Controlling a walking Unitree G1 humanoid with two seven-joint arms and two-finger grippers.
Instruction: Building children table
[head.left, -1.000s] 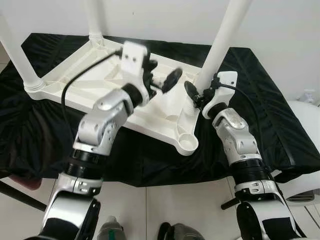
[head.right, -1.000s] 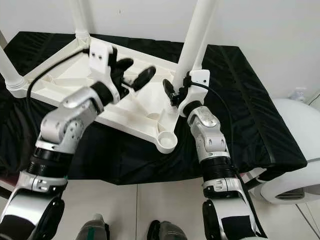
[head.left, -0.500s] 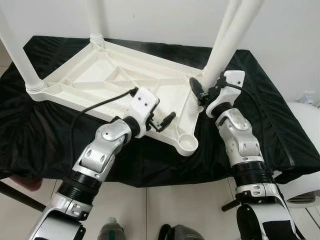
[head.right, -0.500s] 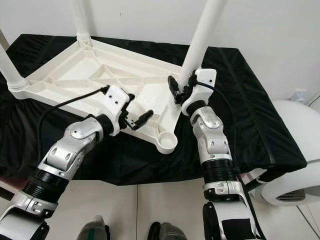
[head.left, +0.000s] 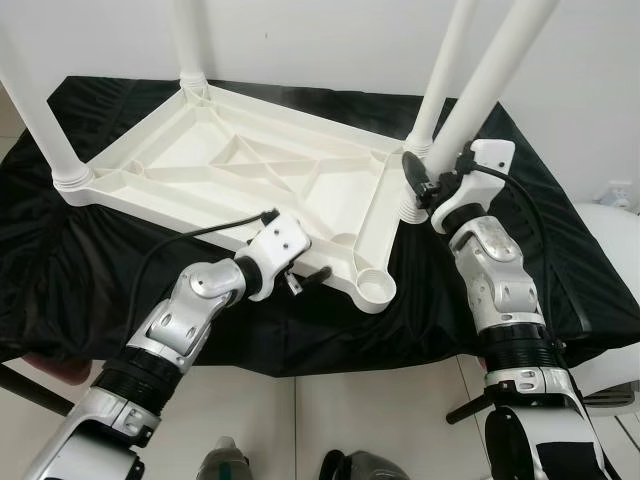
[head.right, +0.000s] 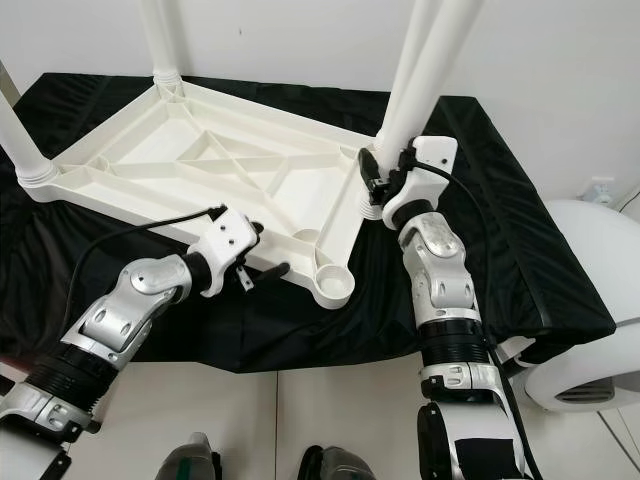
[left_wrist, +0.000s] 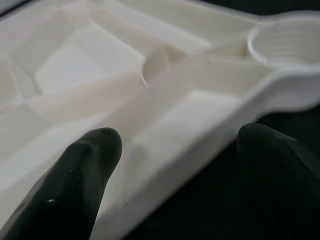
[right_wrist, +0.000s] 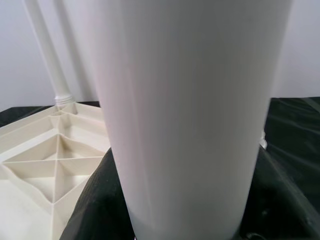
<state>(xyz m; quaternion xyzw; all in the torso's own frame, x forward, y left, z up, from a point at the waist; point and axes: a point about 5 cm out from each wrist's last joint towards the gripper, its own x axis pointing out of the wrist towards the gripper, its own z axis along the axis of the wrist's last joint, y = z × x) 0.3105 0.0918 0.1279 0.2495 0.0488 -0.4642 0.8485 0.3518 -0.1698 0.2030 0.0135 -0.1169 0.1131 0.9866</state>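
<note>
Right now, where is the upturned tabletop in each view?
Left eye: tabletop centre-left, on the black cloth.
Right eye: tabletop centre-left.
Left wrist: tabletop close up, its edge against the cloth.
Right wrist: tabletop ribs beside the leg.
Shared landmark: the black cloth.

Head stereo downward; wrist cameras close-up.

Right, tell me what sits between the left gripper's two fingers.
In the left wrist view, the near edge of the upturned white tabletop runs between the open left gripper fingers, with black cloth beneath it.
</note>
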